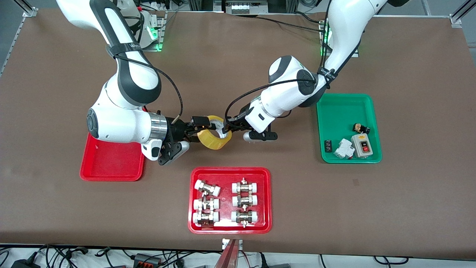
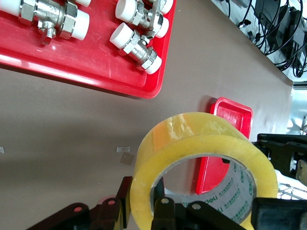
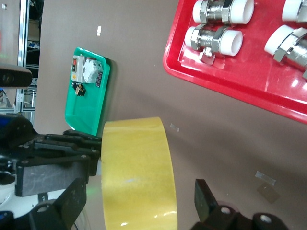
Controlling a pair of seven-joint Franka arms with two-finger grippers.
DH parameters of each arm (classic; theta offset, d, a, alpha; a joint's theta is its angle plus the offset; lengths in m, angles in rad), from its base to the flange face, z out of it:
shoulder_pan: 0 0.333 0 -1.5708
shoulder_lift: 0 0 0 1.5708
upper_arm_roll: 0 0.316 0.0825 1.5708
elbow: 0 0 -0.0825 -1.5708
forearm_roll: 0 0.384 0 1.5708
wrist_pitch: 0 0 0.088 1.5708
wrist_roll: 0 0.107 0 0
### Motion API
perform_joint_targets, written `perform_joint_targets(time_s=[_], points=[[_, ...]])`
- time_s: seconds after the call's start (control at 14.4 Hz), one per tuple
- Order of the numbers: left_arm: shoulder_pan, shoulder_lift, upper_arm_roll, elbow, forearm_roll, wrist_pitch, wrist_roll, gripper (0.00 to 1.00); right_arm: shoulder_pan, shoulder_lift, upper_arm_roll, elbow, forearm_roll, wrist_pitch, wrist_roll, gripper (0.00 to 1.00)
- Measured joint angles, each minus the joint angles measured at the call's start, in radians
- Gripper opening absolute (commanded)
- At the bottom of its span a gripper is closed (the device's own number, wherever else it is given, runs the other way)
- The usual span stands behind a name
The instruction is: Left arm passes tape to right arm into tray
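Observation:
The yellow tape (image 1: 215,136) is held in the air over the table's middle, between the two arms. My left gripper (image 1: 224,131) is shut on the roll's wall, one finger inside the core and one outside, as the left wrist view (image 2: 143,208) shows. My right gripper (image 1: 199,129) is open, with a finger on each side of the roll's width and gaps showing in the right wrist view (image 3: 139,199). The tape (image 3: 136,172) sits in the space between those fingers. The plain red tray (image 1: 111,162) lies under the left arm's wrist and also shows in the left wrist view (image 2: 230,117).
A red tray of white-capped metal fittings (image 1: 230,223) lies nearer the front camera than the tape. A green tray (image 1: 347,111) with switches and small parts lies on the right arm's side. Small scraps of clear tape (image 3: 266,178) lie on the brown table.

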Motion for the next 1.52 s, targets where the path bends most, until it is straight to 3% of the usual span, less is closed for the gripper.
perform_joint_targets(time_s=[0.35,0.42,0.55,0.69,1.04,1.11,1.25,1.52], points=[[0.000,0.000,0.000,0.000,0.000,0.000,0.000,0.01,-0.003,0.000,-0.003,0.007,0.000,-0.030,0.000,0.90],[0.000,0.000,0.000,0.001,0.000,0.000,0.000,0.01,-0.003,0.000,-0.003,0.007,0.000,-0.031,0.000,0.84],[0.000,0.000,0.001,0.001,0.000,0.000,0.000,0.01,-0.003,0.000,-0.003,0.007,0.000,-0.031,0.000,0.54],[0.000,0.000,0.002,0.001,0.000,0.000,0.000,0.01,-0.003,0.000,-0.004,0.007,0.000,-0.031,0.000,0.33],[0.001,0.000,0.002,0.005,0.000,0.000,0.000,0.04,-0.004,0.001,-0.007,0.008,0.000,-0.032,-0.002,0.30],[0.001,0.000,0.002,0.005,0.000,0.000,0.000,0.27,-0.004,0.001,-0.007,0.008,0.000,-0.032,-0.002,0.30],[0.001,0.000,0.002,0.008,0.000,0.001,0.000,1.00,-0.004,0.001,-0.006,0.009,0.001,-0.032,-0.002,0.30],[0.007,-0.001,0.023,0.028,0.147,0.001,0.003,1.00,-0.004,0.002,-0.005,0.011,0.007,-0.028,-0.002,0.30]])
